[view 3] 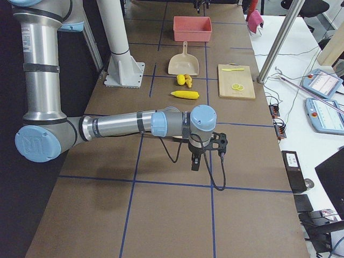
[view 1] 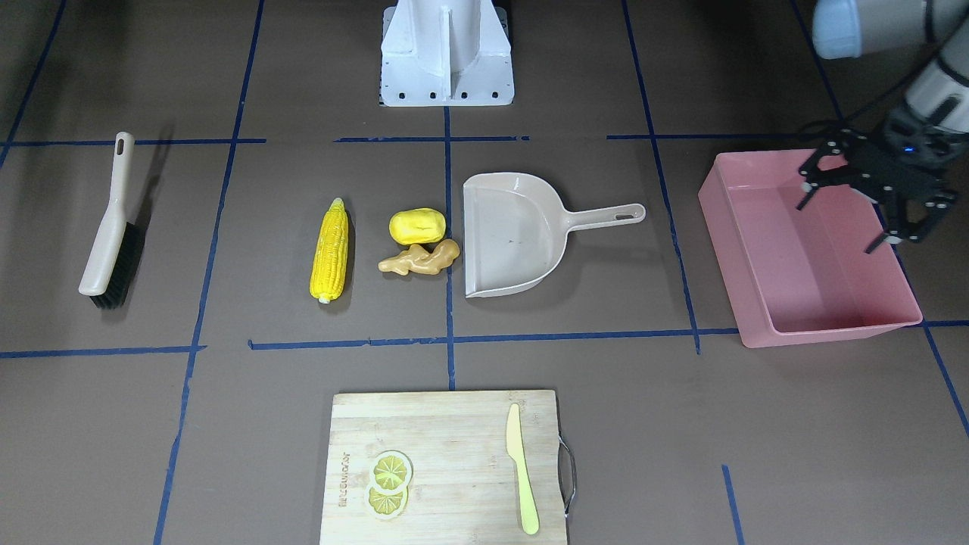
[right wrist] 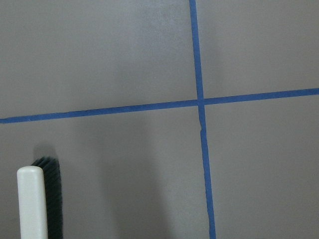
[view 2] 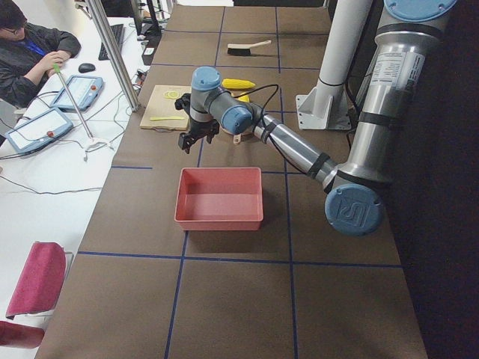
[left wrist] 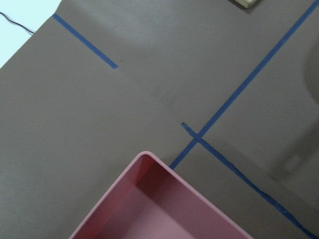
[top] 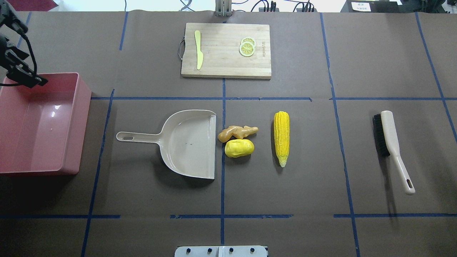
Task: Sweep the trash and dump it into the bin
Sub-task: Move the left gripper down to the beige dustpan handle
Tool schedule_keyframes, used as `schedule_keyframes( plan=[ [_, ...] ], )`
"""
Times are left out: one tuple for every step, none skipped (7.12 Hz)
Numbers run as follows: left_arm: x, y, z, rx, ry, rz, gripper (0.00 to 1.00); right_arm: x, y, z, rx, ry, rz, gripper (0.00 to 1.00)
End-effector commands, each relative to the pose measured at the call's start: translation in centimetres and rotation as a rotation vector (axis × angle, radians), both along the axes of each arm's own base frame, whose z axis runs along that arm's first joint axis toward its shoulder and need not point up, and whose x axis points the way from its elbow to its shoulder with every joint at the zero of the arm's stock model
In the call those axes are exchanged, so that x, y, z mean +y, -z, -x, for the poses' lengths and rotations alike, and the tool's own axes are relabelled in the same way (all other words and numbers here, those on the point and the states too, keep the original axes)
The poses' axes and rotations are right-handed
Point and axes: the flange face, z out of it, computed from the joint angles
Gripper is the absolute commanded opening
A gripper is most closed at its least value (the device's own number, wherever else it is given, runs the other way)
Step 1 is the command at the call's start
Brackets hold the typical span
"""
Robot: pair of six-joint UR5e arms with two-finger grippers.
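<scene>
The trash lies mid-table: a yellow corn cob [view 1: 331,250], a yellow potato-like lump [view 1: 417,225] and a tan ginger root [view 1: 420,259], the last two just off the mouth of a beige dustpan [view 1: 515,235]. The pink bin [view 1: 833,331] stands at the robot's left end, with nothing in it. My left gripper [view 1: 840,219] hangs open and holds nothing above the bin's near corner; it also shows in the overhead view [top: 23,73]. My right gripper [view 3: 196,161] shows only in the exterior right view, low over bare table; it is open.
A beige hand brush [view 1: 110,227] with black bristles lies at the robot's right end; its tip shows in the right wrist view [right wrist: 32,204]. A wooden cutting board [view 1: 447,424] with lemon slices [view 1: 390,481] and a pale yellow knife [view 1: 522,469] sits at the far side.
</scene>
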Motion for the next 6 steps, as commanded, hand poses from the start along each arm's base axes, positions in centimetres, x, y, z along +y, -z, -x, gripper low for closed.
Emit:
schedule_keyframes(
  plan=[
    [2.0,6.9,-6.1,-0.07,-0.174,0.036,1.0,-0.7,0.8,0.9,-0.002,-0.012,0.017,1.0],
    [2.9,7.1,-7.4,-0.08,-0.257,-0.025,0.97,-1.3,1.6,1.1,-0.006,-0.009,0.002,1.0],
    [3.3,7.3,-8.6,-0.098,-0.356,-0.12,0.96,-1.4,1.7,1.3,-0.009,-0.006,0.0,1.0],
    [3.5,7.7,-9.5,-0.099,-0.409,-0.173,0.99,-1.4,1.9,1.6,-0.011,0.001,-0.003,1.0],
    [4.6,7.6,-11.9,-0.1,-0.471,-0.189,1.0,-1.4,2.0,1.7,-0.011,0.001,-0.003,1.0],
    [6.3,6.9,-15.7,-0.137,-0.529,-0.2,1.0,-1.4,2.0,2.2,-0.012,0.01,-0.005,1.0]
  ],
)
